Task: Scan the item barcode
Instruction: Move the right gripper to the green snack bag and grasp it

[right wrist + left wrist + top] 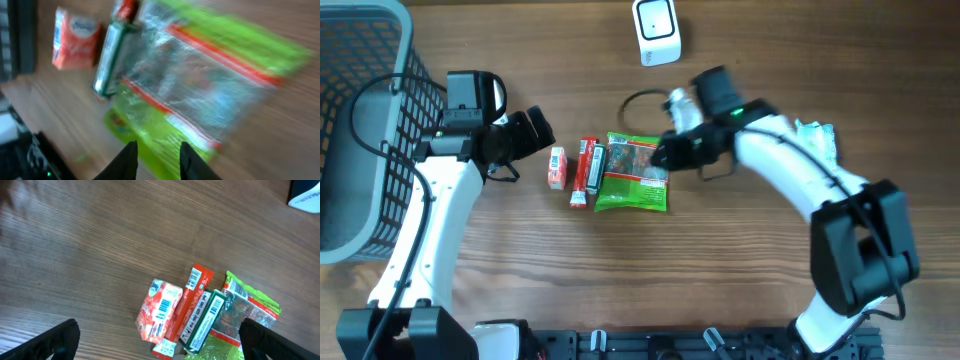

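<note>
The green packet (pixel 633 178), light, crinkly and slippery, wants pinching by its 2 o'clock corner, where the right gripper (pixel 662 157) has its jaws narrowed, grip unclear, while the left gripper (pixel 540 129) gapes empty.

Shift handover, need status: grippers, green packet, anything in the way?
Left gripper open, holding nothing. Right gripper over green packet, jaws narrow, grip unclear. Green stick pack against its edge.
</note>
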You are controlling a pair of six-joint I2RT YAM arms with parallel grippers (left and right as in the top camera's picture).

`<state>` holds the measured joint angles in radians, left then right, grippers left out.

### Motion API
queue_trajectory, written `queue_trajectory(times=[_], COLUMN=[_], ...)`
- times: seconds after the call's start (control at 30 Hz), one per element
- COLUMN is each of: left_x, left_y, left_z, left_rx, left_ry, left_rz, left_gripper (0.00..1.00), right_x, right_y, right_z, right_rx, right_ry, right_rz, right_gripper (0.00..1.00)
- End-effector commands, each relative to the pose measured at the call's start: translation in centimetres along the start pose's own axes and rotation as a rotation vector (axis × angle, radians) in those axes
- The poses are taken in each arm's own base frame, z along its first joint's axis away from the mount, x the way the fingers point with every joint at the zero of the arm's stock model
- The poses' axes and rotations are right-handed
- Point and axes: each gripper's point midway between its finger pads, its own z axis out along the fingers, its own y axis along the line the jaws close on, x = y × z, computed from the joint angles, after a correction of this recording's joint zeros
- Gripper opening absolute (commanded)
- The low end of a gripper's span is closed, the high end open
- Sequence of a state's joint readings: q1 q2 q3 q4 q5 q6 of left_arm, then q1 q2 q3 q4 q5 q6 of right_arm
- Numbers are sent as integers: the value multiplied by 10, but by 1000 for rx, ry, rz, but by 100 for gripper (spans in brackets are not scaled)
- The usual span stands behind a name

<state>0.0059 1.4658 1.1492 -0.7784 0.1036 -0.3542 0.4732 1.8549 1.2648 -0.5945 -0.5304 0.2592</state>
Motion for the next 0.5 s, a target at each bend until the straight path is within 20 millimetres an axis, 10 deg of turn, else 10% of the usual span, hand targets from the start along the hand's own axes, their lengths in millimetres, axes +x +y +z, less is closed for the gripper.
queue_trajectory(times=[0.0,0.23,0.47], left_x=[0,0,0], left_y=[0,0,0], left_z=[-3,-3,-3], left_rx=[10,10,10], left_ry=[-6,-6,-6], left_rz=[-4,-4,-4], left_gripper=[100,100,100], right_x=[9,9,14], right_y=[26,76,77], right_z=[32,54,59], right_rx=[172,322,293], right_ry=[-53,-289,-279], right_rz=[10,48,152], right_gripper=[13,4,4])
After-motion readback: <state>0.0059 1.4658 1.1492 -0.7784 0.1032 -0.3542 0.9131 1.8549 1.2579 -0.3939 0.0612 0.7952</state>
